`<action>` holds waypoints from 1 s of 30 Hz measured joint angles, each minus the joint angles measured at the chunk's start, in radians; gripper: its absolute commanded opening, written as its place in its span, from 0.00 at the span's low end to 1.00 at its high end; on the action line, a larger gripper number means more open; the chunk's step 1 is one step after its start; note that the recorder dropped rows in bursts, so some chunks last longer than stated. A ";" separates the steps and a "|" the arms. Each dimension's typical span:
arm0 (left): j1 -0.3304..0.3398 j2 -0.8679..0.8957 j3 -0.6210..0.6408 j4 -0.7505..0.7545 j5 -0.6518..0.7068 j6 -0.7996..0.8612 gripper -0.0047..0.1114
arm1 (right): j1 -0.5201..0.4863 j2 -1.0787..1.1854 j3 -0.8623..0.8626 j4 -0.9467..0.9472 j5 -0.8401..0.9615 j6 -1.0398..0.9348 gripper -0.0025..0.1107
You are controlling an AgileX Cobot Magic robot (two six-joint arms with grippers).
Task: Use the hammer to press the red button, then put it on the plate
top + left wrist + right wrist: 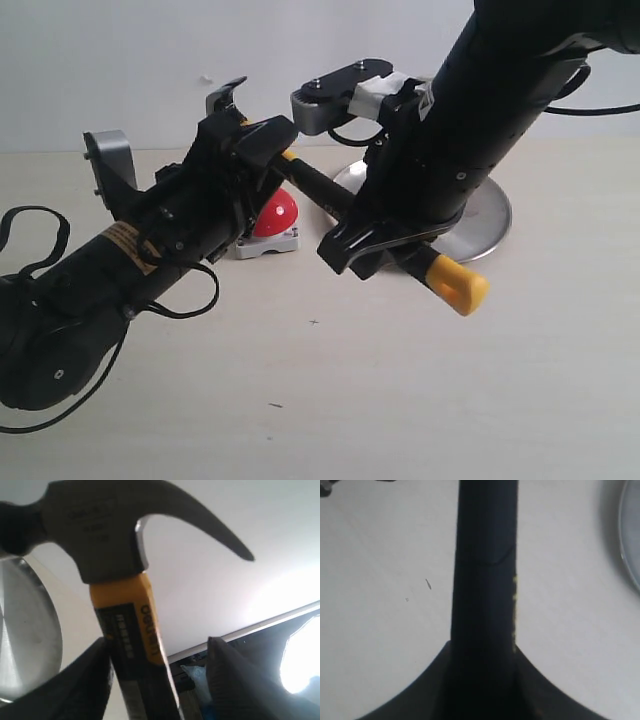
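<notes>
The hammer [318, 186] hangs in the air, slanting from its yellow end [458, 285] up to the left. My right gripper [375, 245] is shut on its black handle [485, 570], with the fingers tight against both sides [482, 652]. My left gripper [250, 130] is open around the yellow band below the dark steel head [100, 525]. One finger touches the handle, and the other finger [225, 680] stands apart from it. The red button [277, 215] sits on the table under the left gripper, partly hidden. The silver plate [485, 215] lies behind the right arm.
A grey bracket [110, 160] stands at the left behind the left arm. Loose black cables [30, 230] hang from the left arm. The plate's rim [632, 540] shows in the right wrist view, and the plate [25, 630] also in the left wrist view.
</notes>
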 measured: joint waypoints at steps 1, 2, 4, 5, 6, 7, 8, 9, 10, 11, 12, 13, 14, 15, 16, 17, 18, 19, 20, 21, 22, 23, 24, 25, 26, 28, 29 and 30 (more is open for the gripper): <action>0.000 0.000 0.000 0.004 0.000 0.000 0.52 | 0.000 0.000 0.000 0.000 -0.002 0.000 0.02; 0.000 0.000 0.000 0.005 0.002 0.000 0.52 | 0.000 0.000 0.000 0.000 -0.005 0.000 0.02; 0.000 0.000 0.000 0.011 0.004 0.002 0.52 | 0.000 0.000 0.000 0.000 -0.012 0.000 0.02; 0.000 0.000 0.000 0.016 0.004 0.002 0.52 | 0.000 -0.002 0.000 0.000 -0.017 0.000 0.02; 0.000 0.000 0.000 0.021 0.004 0.004 0.52 | 0.000 -0.006 0.000 0.000 -0.019 0.000 0.02; 0.000 0.000 0.000 0.027 0.004 0.004 0.52 | 0.000 -0.011 0.000 0.000 -0.024 0.000 0.02; 0.000 0.000 0.000 0.035 0.004 0.006 0.52 | 0.000 -0.017 0.000 0.000 -0.030 0.000 0.02; 0.000 0.000 0.000 0.046 0.004 0.007 0.52 | 0.000 -0.023 0.000 -0.004 -0.037 0.003 0.02; 0.000 0.000 0.000 0.051 0.006 0.007 0.52 | 0.000 -0.032 0.000 -0.011 -0.042 0.008 0.02; 0.000 0.000 0.000 0.059 0.006 0.008 0.52 | 0.000 -0.041 0.000 -0.019 -0.043 0.016 0.02; 0.000 0.000 0.000 0.069 0.006 0.010 0.52 | 0.000 -0.047 0.000 -0.027 -0.044 0.025 0.02; 0.000 0.000 0.000 0.080 0.008 0.010 0.52 | 0.002 -0.056 0.000 -0.038 -0.044 0.033 0.02; 0.000 0.000 0.000 0.092 0.008 0.010 0.52 | 0.001 -0.062 0.000 -0.043 -0.044 0.042 0.02; 0.000 0.000 0.000 0.104 0.008 0.010 0.52 | 0.001 -0.067 0.000 -0.048 -0.044 0.047 0.02; 0.000 0.000 0.000 0.116 0.006 0.010 0.52 | 0.003 -0.075 0.000 -0.056 -0.039 0.053 0.02; 0.000 0.000 0.000 0.126 0.001 0.010 0.52 | 0.002 -0.077 0.000 -0.059 -0.039 0.057 0.02; 0.000 0.000 0.000 0.132 -0.004 0.010 0.52 | 0.002 -0.082 0.000 -0.064 -0.038 0.059 0.02; 0.000 0.000 0.000 0.142 -0.008 0.012 0.52 | 0.002 -0.086 0.000 -0.068 -0.037 0.061 0.02; 0.000 0.000 0.000 0.147 -0.010 0.012 0.52 | 0.002 -0.088 0.000 -0.070 -0.035 0.064 0.02; 0.000 0.000 0.000 0.155 -0.014 0.013 0.52 | 0.002 -0.091 0.000 -0.074 -0.030 0.069 0.02; 0.000 0.000 0.000 0.163 -0.019 0.015 0.52 | 0.002 -0.095 0.000 -0.074 -0.028 0.073 0.02; 0.000 0.000 0.000 0.170 -0.024 0.015 0.52 | 0.002 -0.100 0.000 -0.081 -0.027 0.079 0.02; 0.000 0.000 0.000 0.175 -0.026 0.015 0.52 | 0.002 -0.105 0.000 -0.086 -0.026 0.085 0.02; 0.000 0.000 0.000 0.186 -0.030 0.015 0.52 | 0.002 -0.110 0.002 -0.096 -0.028 0.098 0.02; 0.000 0.000 0.000 0.192 -0.030 0.015 0.52 | 0.002 -0.119 0.004 -0.109 -0.028 0.112 0.02; 0.005 0.000 0.000 0.226 -0.030 0.015 0.52 | 0.002 -0.133 0.004 -0.130 -0.030 0.136 0.02; 0.007 0.000 0.000 0.244 -0.030 0.015 0.52 | 0.002 -0.142 0.004 -0.138 -0.032 0.148 0.02; 0.015 0.000 0.000 0.269 -0.030 0.015 0.51 | 0.002 -0.151 0.004 -0.145 -0.038 0.156 0.02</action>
